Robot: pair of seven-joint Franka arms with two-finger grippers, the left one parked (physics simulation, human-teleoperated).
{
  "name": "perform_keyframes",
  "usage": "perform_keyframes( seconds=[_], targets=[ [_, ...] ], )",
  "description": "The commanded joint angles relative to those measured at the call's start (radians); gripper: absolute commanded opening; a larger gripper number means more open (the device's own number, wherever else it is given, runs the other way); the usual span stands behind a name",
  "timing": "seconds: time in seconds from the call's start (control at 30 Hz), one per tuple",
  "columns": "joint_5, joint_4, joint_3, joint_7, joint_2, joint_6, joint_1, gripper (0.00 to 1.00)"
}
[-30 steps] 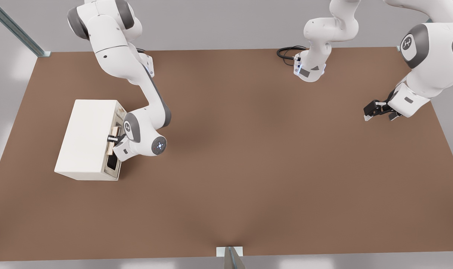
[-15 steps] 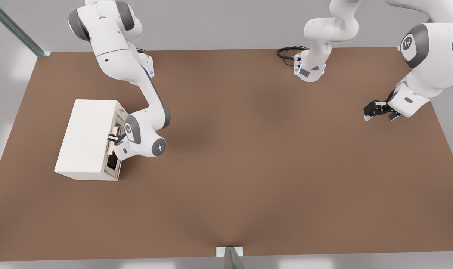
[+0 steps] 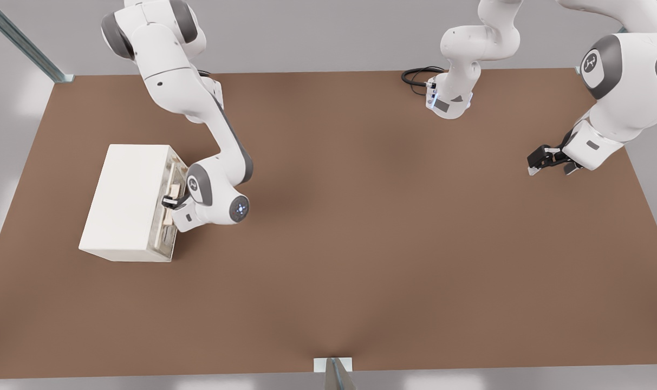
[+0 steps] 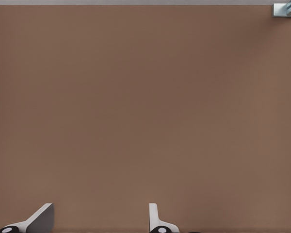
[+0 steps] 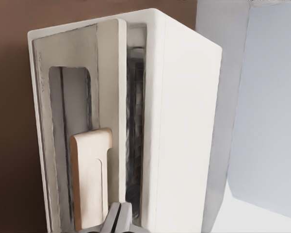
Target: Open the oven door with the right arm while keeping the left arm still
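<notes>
Now the door is coming away from the oven.

My pincer (image 3: 171, 202) sits against the front of the oven (image 3: 125, 203) on the front view's left of the table (image 3: 393, 227), fingers pressed together at the handle (image 5: 89, 177). I cannot tell if they truly pinch it. Since a moment ago my wrist has swung outward, and the door (image 5: 75, 97) now shows a dark gap at its top edge, so the opening seems to have just begun.

Front view looks steeply down from high over the whole table (image 3: 360, 244); right wrist view sits close on the oven door (image 5: 77, 145), shared with front; left wrist view faces bare tabletop near.
</notes>
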Motion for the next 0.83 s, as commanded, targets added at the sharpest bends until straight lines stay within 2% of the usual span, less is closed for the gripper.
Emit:
perform_keyframes(
  seconds=[0.0,0.03,0.07,0.1,0.13,0.17,0.2,0.23,0.27,0.3,0.33,0.37,0.53,0.8],
  targets=[
    [0.066,0.04,0.01,0.029,-0.001,-0.002,0.013,0.0],
    [0.107,0.07,0.017,0.034,-0.001,-0.002,0.013,0.05],
    [0.15,0.115,0.024,0.034,-0.005,-0.002,0.013,0.29],
    [0.217,0.156,0.024,0.034,-0.023,0.0,0.009,1.0],
    [0.288,0.169,0.024,0.023,-0.061,-0.003,-0.005,1.0],
    [0.383,0.169,0.059,-0.05,-0.133,-0.005,-0.06,1.0],
    [0.496,0.17,0.15,-0.312,-0.244,-0.006,-0.203,1.0],
    [0.636,0.184,0.179,-0.586,-0.328,-0.058,-0.333,1.0],
    [0.705,0.219,0.173,-0.755,-0.336,-0.115,-0.402,1.0],
    [0.705,0.221,0.147,-0.759,-0.348,-0.121,-0.424,1.0],
    [0.701,0.248,0.144,-0.759,-0.34,-0.12,-0.425,1.0],
    [0.701,0.357,0.146,-0.758,-0.304,-0.126,-0.425,1.0],
    [0.695,0.439,0.144,-0.769,-0.288,-0.123,-0.462,1.0],
    [0.696,0.44,0.146,-0.775,-0.288,-0.124,-0.493,1.0]
  ],
)
